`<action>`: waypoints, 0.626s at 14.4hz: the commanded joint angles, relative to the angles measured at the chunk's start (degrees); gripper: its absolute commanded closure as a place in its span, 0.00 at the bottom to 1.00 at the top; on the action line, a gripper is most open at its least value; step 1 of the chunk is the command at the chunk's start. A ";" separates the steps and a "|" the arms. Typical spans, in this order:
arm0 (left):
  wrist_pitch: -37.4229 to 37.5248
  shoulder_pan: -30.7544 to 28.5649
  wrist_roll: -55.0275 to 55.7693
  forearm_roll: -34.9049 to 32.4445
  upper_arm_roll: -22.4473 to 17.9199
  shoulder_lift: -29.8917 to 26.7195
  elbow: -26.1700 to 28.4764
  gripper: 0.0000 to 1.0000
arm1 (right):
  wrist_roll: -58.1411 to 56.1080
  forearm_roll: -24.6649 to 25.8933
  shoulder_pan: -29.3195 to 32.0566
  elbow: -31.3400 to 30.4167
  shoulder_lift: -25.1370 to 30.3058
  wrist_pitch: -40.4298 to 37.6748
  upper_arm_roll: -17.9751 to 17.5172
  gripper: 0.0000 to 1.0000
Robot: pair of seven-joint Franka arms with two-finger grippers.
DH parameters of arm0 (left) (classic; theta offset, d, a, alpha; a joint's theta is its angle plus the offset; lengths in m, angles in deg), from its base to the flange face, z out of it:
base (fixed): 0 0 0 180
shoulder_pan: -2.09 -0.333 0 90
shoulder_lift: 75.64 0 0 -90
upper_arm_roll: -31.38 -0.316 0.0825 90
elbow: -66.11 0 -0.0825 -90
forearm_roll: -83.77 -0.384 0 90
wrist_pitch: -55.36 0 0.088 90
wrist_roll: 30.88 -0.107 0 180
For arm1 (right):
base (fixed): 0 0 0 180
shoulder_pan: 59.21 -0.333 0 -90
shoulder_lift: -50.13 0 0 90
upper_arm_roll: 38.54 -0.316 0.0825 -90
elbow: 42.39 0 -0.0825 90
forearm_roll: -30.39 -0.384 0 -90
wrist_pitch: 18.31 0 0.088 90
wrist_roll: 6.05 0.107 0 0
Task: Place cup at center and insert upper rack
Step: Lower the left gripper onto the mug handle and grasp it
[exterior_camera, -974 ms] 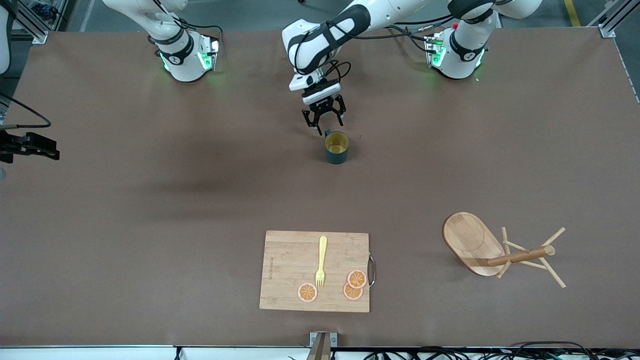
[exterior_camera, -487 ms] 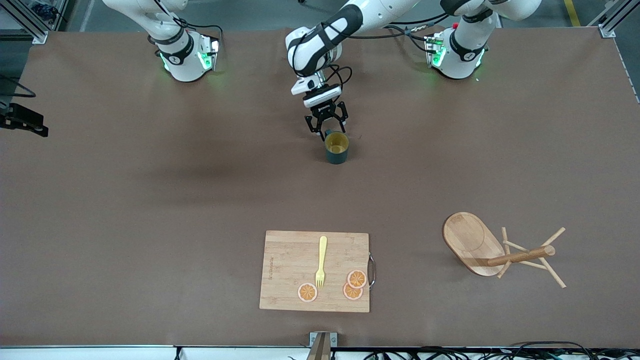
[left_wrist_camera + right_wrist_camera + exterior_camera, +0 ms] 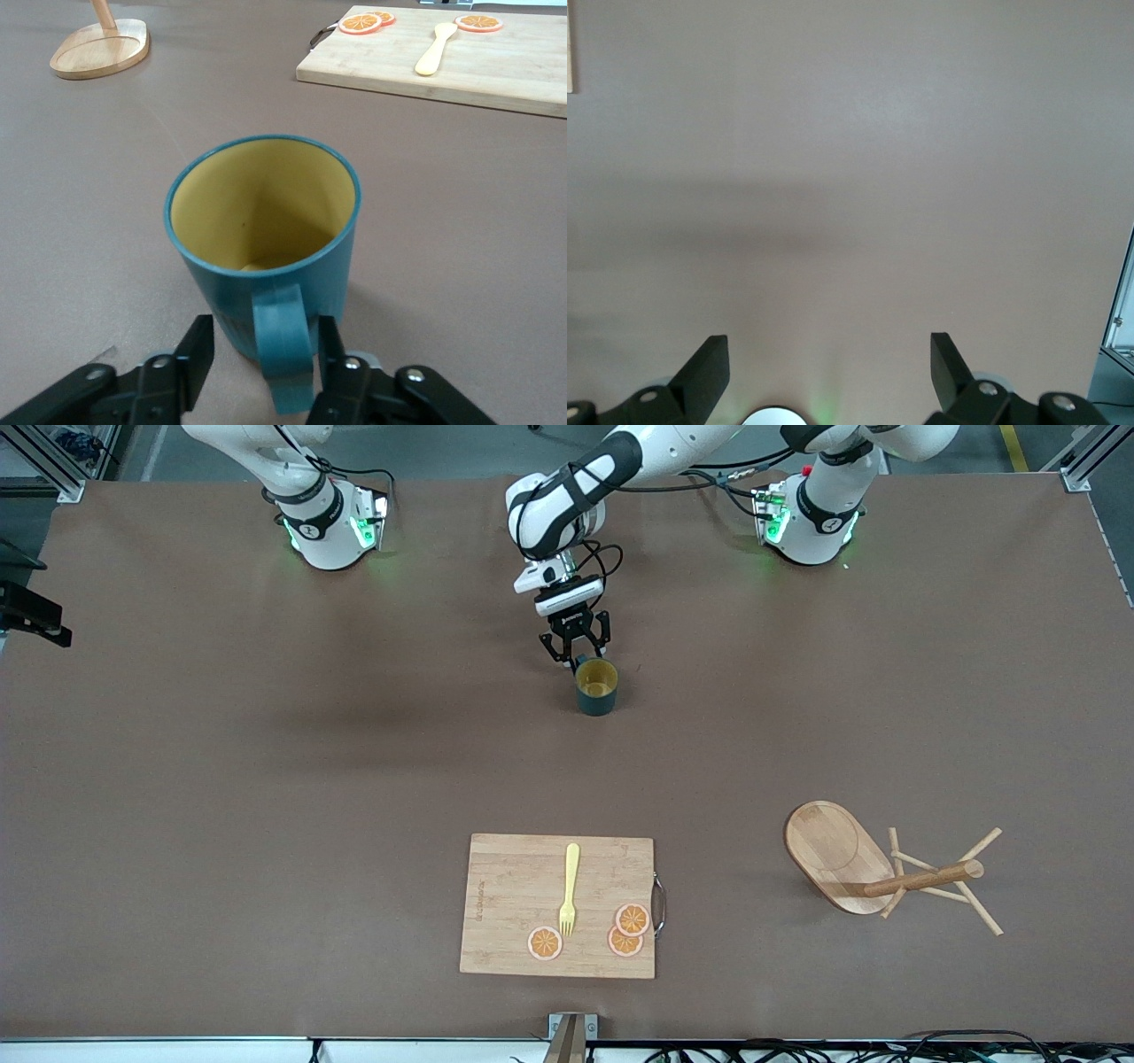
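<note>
The dark teal cup [image 3: 596,686] with a yellow inside stands upright on the brown table, near the robots' bases. Its handle [image 3: 283,345] points at my left gripper [image 3: 576,657]. That gripper is down at the table with its open fingers on either side of the handle, a narrow gap on each side [image 3: 264,341]. The wooden mug tree [image 3: 921,879] stands upright toward the left arm's end, nearer the front camera, oval base [image 3: 837,855] flat on the table. My right gripper [image 3: 824,363] is open and empty, over bare table at the right arm's end [image 3: 34,615].
A bamboo cutting board [image 3: 505,886] lies near the table's front edge with a yellow fork [image 3: 569,890] and three orange slices [image 3: 632,919] on it. It also shows in the left wrist view [image 3: 496,66], as does the mug tree base [image 3: 97,49].
My left gripper has come down around the cup's handle and its fingers have narrowed. My right gripper has drawn back toward the robots' side. The cup has not moved.
</note>
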 commanded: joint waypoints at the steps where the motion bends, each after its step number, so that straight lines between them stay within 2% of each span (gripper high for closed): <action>1: 0.79 0.35 0.64 -1.23 -0.29 0.41 -0.75 0.69 | 0.52 -3.01 2.85 -2.84 3.19 0.06 -0.27 0.00; 3: 0.71 0.26 0.64 -1.23 -0.65 0.41 -1.01 0.83 | 0.52 -4.77 4.00 -3.02 3.72 -0.37 -0.27 0.00; 5: 0.71 0.17 0.47 -1.23 -0.65 0.41 -1.27 0.94 | 0.60 -4.95 3.74 -3.02 4.77 -1.25 -0.44 0.00; 7: 0.88 -0.09 0.47 -0.62 -0.65 -0.11 -2.15 0.99 | 1.48 -4.95 3.48 -2.93 5.65 -2.30 -0.80 0.00; 9: 0.97 -0.79 0.03 1.56 -0.56 -1.17 -5.21 0.99 | 4.28 -4.95 2.17 -3.02 6.18 -2.75 -1.50 0.00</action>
